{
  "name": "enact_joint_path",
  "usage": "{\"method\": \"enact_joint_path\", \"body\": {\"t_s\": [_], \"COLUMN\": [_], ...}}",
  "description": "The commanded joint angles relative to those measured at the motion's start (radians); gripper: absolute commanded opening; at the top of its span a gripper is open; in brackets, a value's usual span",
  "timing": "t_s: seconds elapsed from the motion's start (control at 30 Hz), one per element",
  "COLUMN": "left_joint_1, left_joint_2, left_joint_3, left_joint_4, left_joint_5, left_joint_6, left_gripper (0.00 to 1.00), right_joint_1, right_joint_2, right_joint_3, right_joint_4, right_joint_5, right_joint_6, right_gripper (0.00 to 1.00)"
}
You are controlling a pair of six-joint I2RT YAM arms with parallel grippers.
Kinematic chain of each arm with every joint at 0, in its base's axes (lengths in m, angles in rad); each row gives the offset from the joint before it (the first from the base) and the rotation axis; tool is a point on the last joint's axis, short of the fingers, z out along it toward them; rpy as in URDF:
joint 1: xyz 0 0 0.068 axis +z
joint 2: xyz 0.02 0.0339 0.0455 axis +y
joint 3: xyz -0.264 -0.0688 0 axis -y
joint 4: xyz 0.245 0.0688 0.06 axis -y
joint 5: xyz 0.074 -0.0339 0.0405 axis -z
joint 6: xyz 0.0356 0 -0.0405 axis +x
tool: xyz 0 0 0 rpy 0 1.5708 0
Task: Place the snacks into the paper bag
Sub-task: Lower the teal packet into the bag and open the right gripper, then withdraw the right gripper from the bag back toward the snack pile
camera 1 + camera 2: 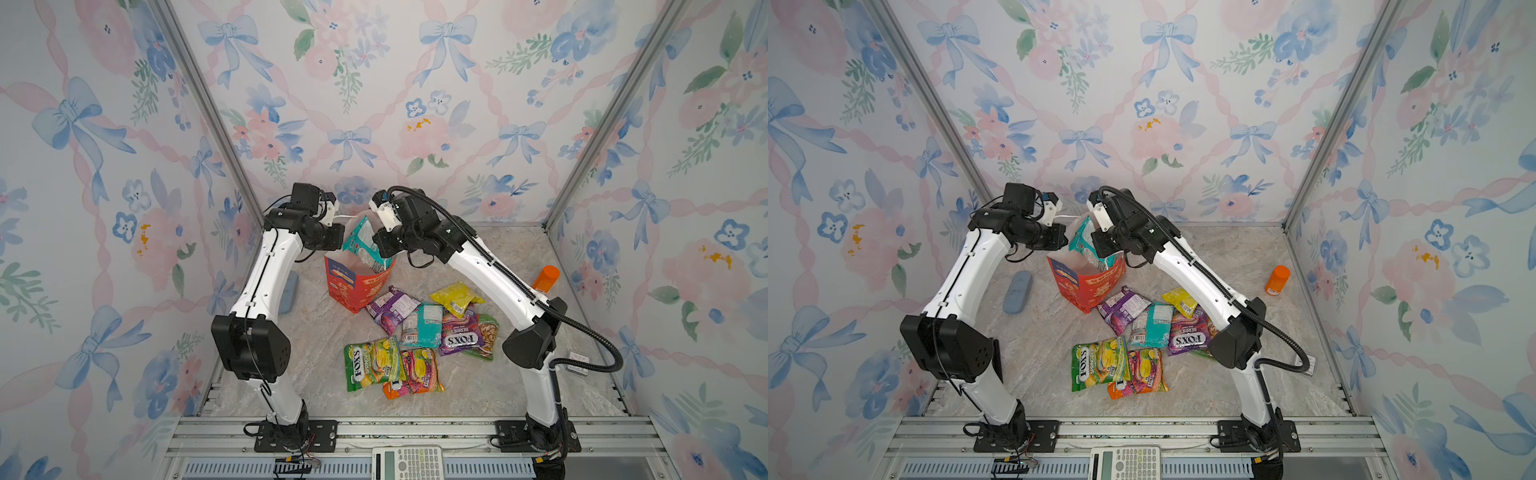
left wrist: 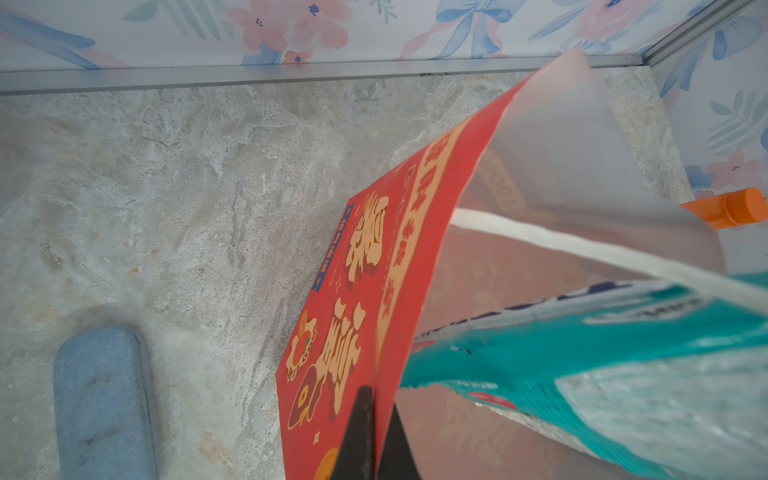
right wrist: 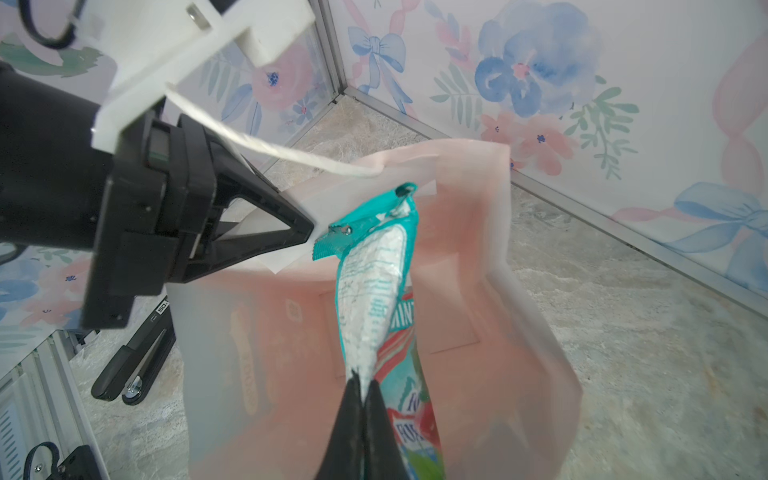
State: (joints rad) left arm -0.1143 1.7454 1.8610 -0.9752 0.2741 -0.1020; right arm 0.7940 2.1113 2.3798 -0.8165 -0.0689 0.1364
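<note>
Marble tabletop, floral walls all round. My left pincer (image 2: 376,401) is clamped tight on the rim of the bag (image 1: 353,291), mid-frame in both top views, holding its mouth wide. My right pincer (image 3: 362,380) is pinched shut on a teal packet (image 3: 374,282), half inside that mouth. Next, I judge: lower it, let go, then fetch the other snacks (image 1: 415,332) at lower centre.

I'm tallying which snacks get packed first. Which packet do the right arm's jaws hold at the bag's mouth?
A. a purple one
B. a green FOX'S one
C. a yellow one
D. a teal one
D: in the right wrist view the jaws are shut on the teal packet, which hangs against the pale pink inside of the paper bag.
</note>
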Motion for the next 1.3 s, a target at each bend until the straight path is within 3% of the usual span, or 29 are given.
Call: {"method": "enact_joint_path", "body": {"t_s": [0.0, 0.7, 0.8, 0.87, 0.97, 1.03, 1.27], "left_joint_1": [0.007, 0.007, 0.007, 0.007, 0.007, 0.007, 0.012], "left_joint_2": [-0.001, -0.001, 0.004, 0.006, 0.008, 0.008, 0.014], "left_joint_3": [0.017, 0.010, 0.009, 0.008, 0.007, 0.004, -0.003], "left_joint_4": [-0.014, -0.013, -0.013, -0.013, -0.013, -0.013, -0.013], "left_joint_5": [0.010, 0.019, 0.018, 0.016, 0.013, 0.010, -0.006], "left_joint_6": [-0.007, -0.005, -0.004, -0.004, -0.004, -0.004, -0.004], "left_gripper": [0.00, 0.00, 0.00, 0.00, 0.00, 0.00, 0.00], "right_joint_1": [0.010, -0.024, -0.040, -0.049, -0.052, -0.050, -0.051], "right_joint_2": [0.023, 0.188, 0.214, 0.211, 0.156, 0.107, -0.093], "right_joint_3": [0.063, 0.226, 0.290, 0.330, 0.316, 0.282, 0.099], "right_joint_4": [-0.023, -0.011, -0.017, -0.016, 0.035, 0.078, 0.155], "right_joint_5": [-0.025, -0.063, -0.070, -0.081, -0.080, -0.080, -0.022], "right_joint_6": [-0.024, 0.038, 0.059, 0.074, 0.080, 0.082, 0.075], "right_gripper": [0.00, 0.02, 0.30, 0.55, 0.79, 0.87, 0.92]}}
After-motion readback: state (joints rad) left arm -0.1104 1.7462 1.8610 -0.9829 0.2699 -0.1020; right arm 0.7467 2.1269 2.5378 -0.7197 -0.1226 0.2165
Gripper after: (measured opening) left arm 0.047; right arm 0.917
